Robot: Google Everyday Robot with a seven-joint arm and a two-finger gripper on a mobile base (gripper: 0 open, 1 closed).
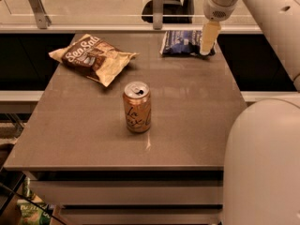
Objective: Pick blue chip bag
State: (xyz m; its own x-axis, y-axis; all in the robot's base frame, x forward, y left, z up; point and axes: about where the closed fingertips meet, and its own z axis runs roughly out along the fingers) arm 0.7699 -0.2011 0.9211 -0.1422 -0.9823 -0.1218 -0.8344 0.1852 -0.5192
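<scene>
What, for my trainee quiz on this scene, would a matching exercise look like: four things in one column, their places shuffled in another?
Things:
1. blue bag
2. brown bag
3. can
4. gripper

Places:
A. upright near the middle of the table
B. lying at the far left
C. above the blue bag's right end
D. lying at the far edge, right of centre

Pairs: 1-D, 2-B, 3-A, 4-C
</scene>
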